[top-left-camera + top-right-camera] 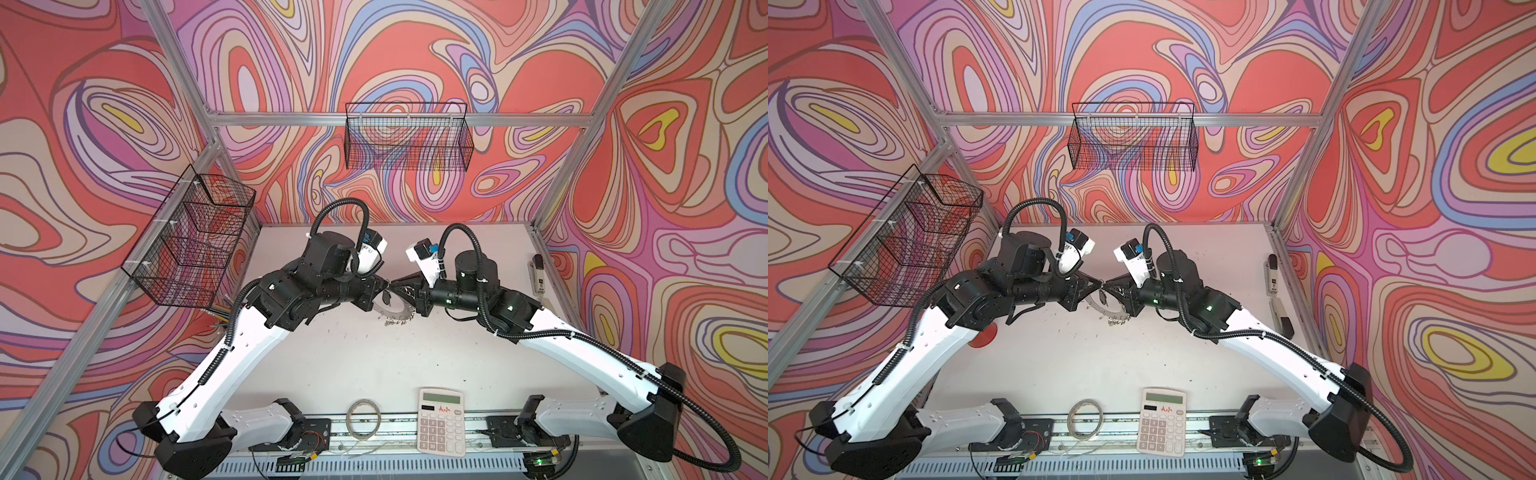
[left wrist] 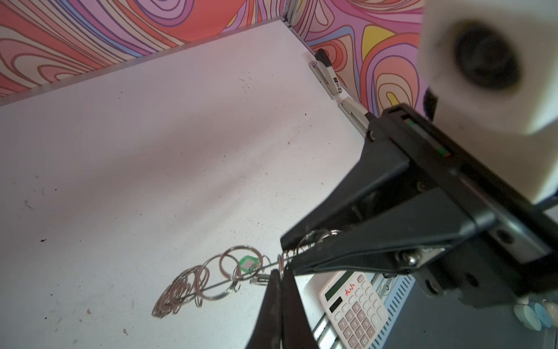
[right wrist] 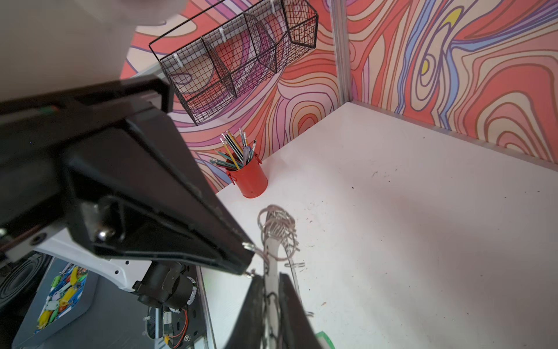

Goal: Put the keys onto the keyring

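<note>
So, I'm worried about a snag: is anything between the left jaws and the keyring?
Nothing visible. The left gripper has its shut jaws right at the edge loops of the keyring, while the right gripper straddles the disc.

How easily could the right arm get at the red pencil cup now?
Probably not: the red pencil cup stands by the left wall, beyond the left arm, and the right fingers are around the keyring.
</note>
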Available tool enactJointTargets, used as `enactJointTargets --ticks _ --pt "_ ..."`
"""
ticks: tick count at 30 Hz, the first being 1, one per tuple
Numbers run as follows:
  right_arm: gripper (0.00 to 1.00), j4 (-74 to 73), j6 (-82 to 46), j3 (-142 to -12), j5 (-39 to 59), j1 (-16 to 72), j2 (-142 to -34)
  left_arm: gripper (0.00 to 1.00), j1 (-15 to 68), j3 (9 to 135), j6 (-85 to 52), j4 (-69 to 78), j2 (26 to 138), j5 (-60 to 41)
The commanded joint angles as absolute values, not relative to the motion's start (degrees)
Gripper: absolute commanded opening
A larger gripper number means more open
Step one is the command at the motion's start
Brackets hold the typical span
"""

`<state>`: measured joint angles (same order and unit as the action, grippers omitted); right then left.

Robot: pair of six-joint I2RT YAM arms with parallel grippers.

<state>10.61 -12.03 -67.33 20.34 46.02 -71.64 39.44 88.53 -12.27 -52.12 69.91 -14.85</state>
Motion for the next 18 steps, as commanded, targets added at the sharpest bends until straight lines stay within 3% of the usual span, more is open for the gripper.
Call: enactJointTargets --ticks 1,3,7,13,18 --pt "0.35 9.86 -10.66 -67.97 17.74 45.27 -67.85 0.0 39.73 90.97 -12.66 -56.08 70.18 -19.19" --pt "0.46 12.5 -9.11 -68.91 16.73 45.35 -67.04 0.0 39.64 92.98 -12.49 -57.91 71.23 -21.34" --pt "0.55 16.61 -6.42 -70.74 16.36 45.35 -65.75 0.0 39.55 99.07 -12.96 -64.7 75.6 -25.08" --pt "0.58 23.47 -3.31 -72.52 15.87 45.33 -66.91 0.0 39.55 111.64 -12.4 -80.11 84.68 -26.1" --pt "0.6 24.77 -2.24 -69.87 14.68 45.35 -66.03 0.0 39.38 111.8 -14.95 -80.32 86.58 -27.31"
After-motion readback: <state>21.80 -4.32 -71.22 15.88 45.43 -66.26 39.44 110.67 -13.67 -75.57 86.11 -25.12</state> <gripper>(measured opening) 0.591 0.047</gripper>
